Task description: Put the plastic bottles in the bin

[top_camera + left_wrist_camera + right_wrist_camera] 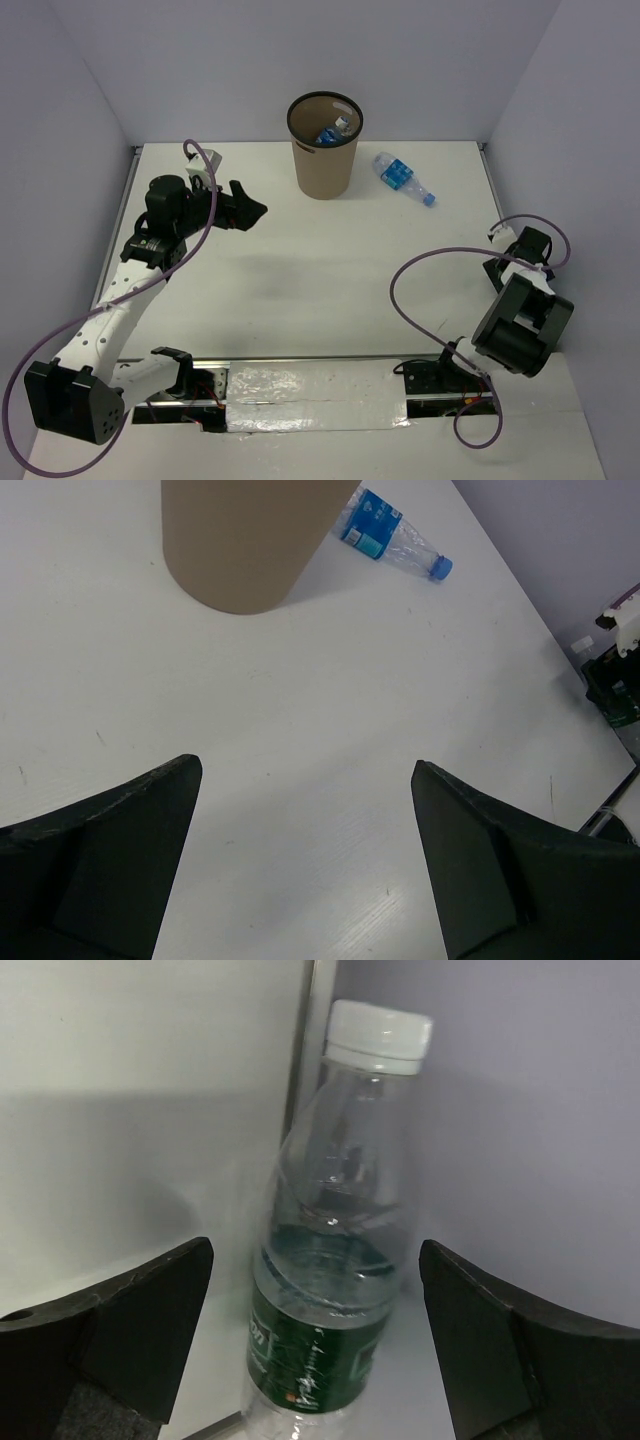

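Observation:
The tan bin point(325, 160) stands at the back middle of the table, with blue-labelled bottles point(333, 132) inside. One blue-labelled bottle point(402, 178) lies on the table right of the bin; it also shows in the left wrist view point(385, 538), beside the bin point(245, 550). My left gripper point(255, 210) is open and empty, left of the bin; its jaws point(307, 765) stand wide over bare table. My right gripper point(500, 272) is at the right wall. In the right wrist view it point(315, 1245) is open, with the green-labelled bottle point(325, 1300) between the fingers, untouched. This bottle is hidden in the top view.
The right wall point(520, 1110) and the table's metal edge strip point(305, 1050) are right behind the green-labelled bottle. The right arm's wrist point(620, 660) shows at the far right of the left wrist view. A purple cable point(420, 270) loops over the table.

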`<action>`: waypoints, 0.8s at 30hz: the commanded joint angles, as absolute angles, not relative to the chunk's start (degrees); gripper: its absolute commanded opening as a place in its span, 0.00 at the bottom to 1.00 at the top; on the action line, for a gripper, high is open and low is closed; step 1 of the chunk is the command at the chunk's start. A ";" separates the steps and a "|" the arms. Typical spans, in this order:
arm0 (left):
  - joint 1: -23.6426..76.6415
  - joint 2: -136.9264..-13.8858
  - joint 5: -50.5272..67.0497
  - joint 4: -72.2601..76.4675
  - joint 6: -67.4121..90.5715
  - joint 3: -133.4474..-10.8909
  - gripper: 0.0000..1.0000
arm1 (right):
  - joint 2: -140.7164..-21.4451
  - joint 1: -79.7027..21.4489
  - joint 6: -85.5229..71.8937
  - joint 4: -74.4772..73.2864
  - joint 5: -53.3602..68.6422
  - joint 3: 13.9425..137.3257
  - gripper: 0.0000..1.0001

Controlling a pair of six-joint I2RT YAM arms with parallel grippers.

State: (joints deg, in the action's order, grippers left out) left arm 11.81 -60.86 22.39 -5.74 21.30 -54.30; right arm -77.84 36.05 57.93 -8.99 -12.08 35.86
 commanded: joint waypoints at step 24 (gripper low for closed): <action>12.48 -60.56 23.20 -3.34 21.09 -54.58 0.99 | -65.49 37.71 57.48 -28.79 2.17 41.56 0.14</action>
State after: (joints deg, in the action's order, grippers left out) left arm 12.21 -60.86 22.39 -5.74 21.28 -54.30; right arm -70.74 38.39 59.83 -15.33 -6.87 34.57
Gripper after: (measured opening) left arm 0.994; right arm 0.503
